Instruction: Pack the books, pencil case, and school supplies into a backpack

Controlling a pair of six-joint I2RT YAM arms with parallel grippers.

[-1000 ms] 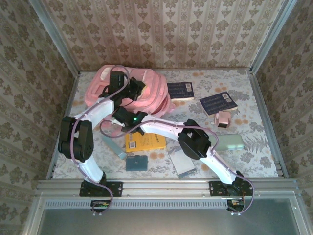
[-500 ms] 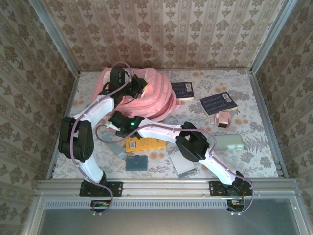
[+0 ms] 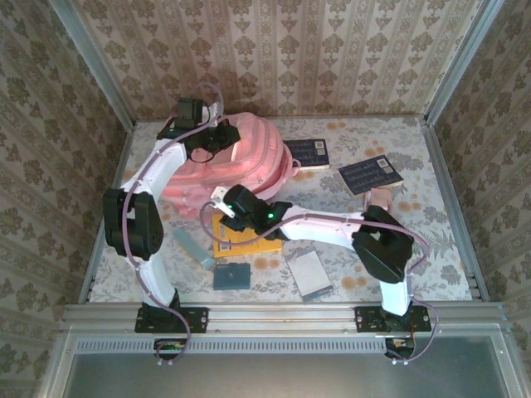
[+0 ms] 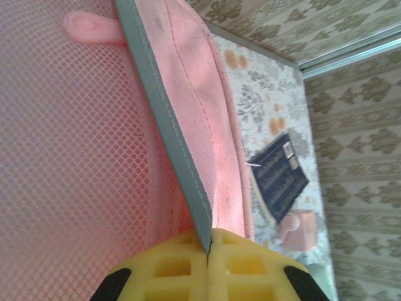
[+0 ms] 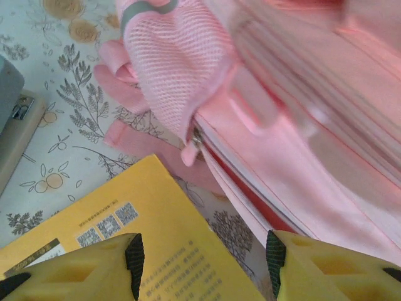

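Since a second ago the left gripper (image 4: 207,254) has hauled the backpack (image 3: 249,162) up and back toward 11 o'clock, clenched on its grey-trimmed edge (image 4: 169,138). The right gripper (image 5: 202,257) has opened and now hangs over the orange-yellow book (image 5: 144,251), jaws released and empty. To my eye that props the bag for loading, with the book at its 6 o'clock edge the likeliest first item. Two navy books (image 3: 306,152) wait around 3 o'clock. The teal rectangle (image 3: 231,275) and silver-framed rectangle (image 3: 309,272) lie near 6. The walls (image 3: 274,58) crowd the bag at 10 and 12; free table (image 3: 431,240) lies toward 3.
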